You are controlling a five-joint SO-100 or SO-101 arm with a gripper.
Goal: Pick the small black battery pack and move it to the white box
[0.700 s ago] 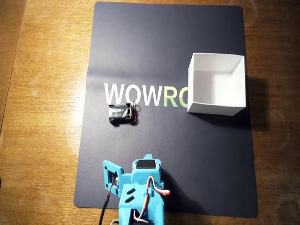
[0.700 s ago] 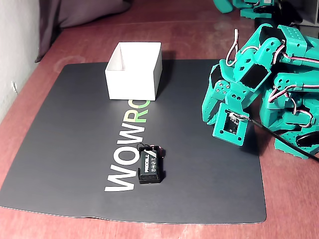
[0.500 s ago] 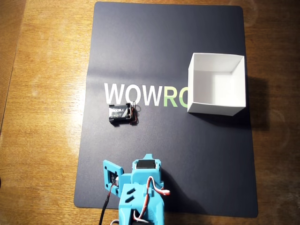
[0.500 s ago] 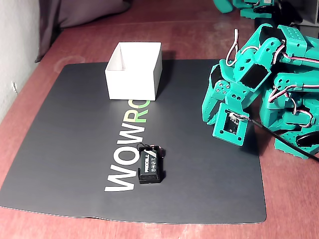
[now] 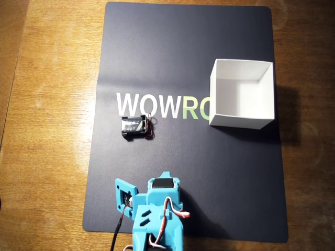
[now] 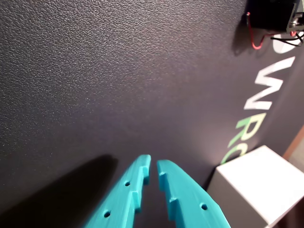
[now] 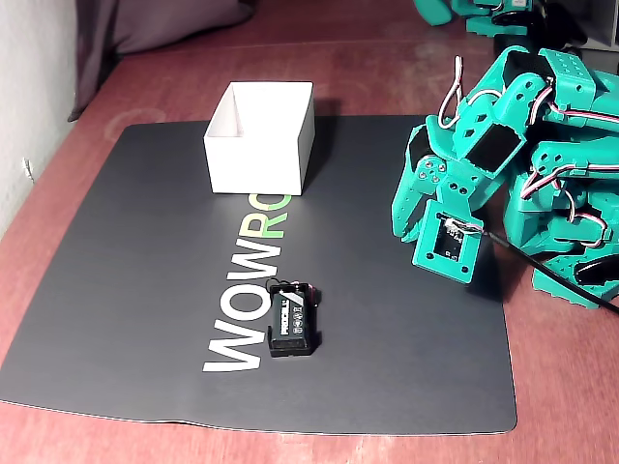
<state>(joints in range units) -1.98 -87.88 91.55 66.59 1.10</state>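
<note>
My claw is clenched on nothing: the two teal plastic fingers, each with small round holes, stand nearly tip to tip with only a thin slit between them. It hangs over the bare mat, well apart from the pack.

The small black battery pack lies flat on the dark mat: a hard rectangular block, white lettering on top, thin red and black wires looping from the end nearer the box. Landmark is the white and green lettering printed on the mat. In the overhead view the pack sits just below it, touching the lower edge of the first letters. Nothing lies between pack and claw.

The mat has a fine pebbled, leather-like grain in the wrist view and rounded corners in the overhead view. It rests on a wooden desk with visible grain.

The white box is square, thin-walled paper, open at the top and empty. It stands at the green end of the lettering and covers the last letters. Box and pack are well apart.

In the fixed view my arm is folded at the mat's right edge, teal printed shells with black servo blocks and loose white-red wiring. A black cable runs off behind it.
</note>
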